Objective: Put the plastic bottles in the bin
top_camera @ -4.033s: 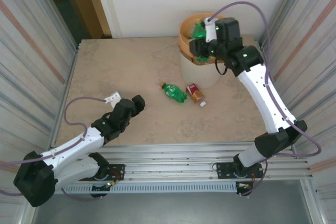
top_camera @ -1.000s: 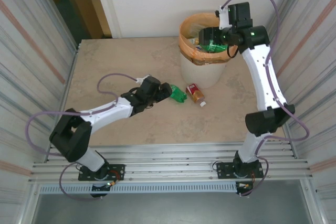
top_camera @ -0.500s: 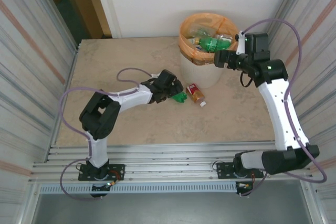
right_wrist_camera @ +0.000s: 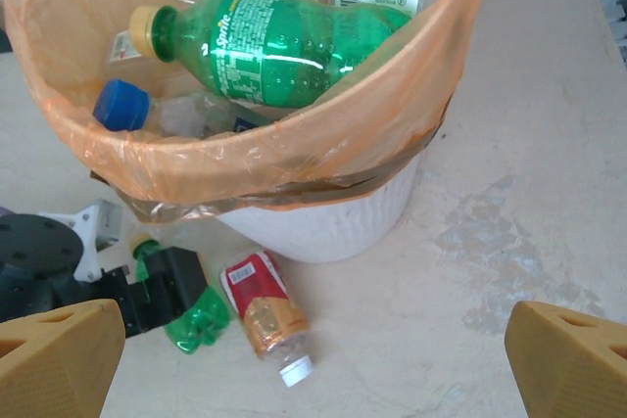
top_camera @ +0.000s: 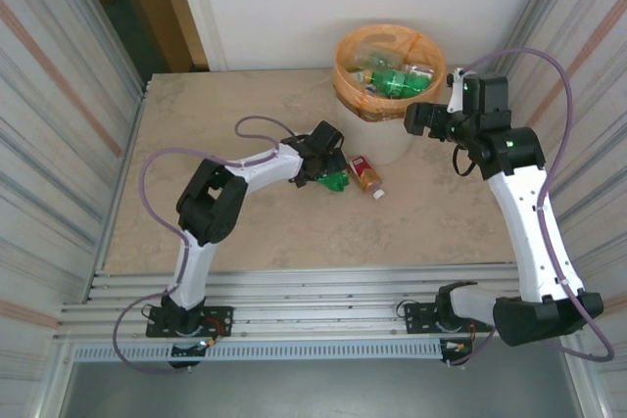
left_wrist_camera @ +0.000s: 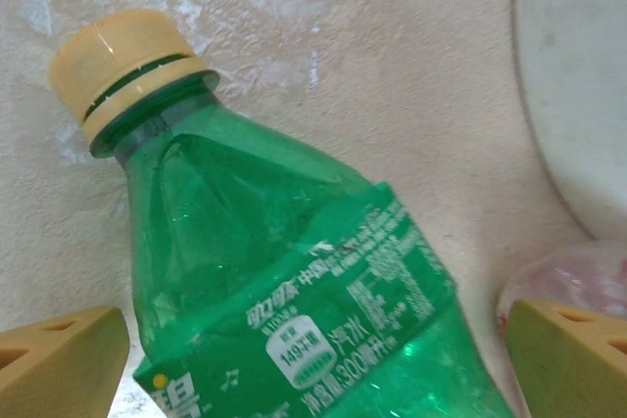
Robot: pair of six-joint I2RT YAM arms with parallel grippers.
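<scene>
**Left claw (top_camera: 328, 171) spread wide over the green bottle (left_wrist_camera: 294, 281)**

The left claw is down at the counter (top_camera: 225, 124) with its jaws fully apart and closed on nothing. In its wrist view the two tan fingertips (left_wrist_camera: 59, 359) sit at either side of the green bottle's labelled body. The body passes through the gap between them, and I cannot tell whether either tip touches the plastic.

The bottle lies flat. Its long axis runs away from the claw on a slant, with the yellowish cap (left_wrist_camera: 127, 66) at the far end. The fingers therefore face each other across the width of the bottle rather than along its length. I judge that closing the jaws is the step in hand, and that the crushed wall will probably give under the squeeze.

Just beside the green bottle, toward the right edge, lies a red-labelled bottle (top_camera: 364, 174). It is close enough that one finger could nudge it.

Beyond both, near the far right corner, stands the bin (top_camera: 343, 85). Its orange liner is folded over the rim, and a green Sprite bottle and several clear ones are already inside.

The right claw (top_camera: 423, 116) hangs beside the bin's rim on the right-edge side, with jaws apart and empty. It is well apart from the two bottles on the counter, so the left arm is clearly the nearer one.
</scene>
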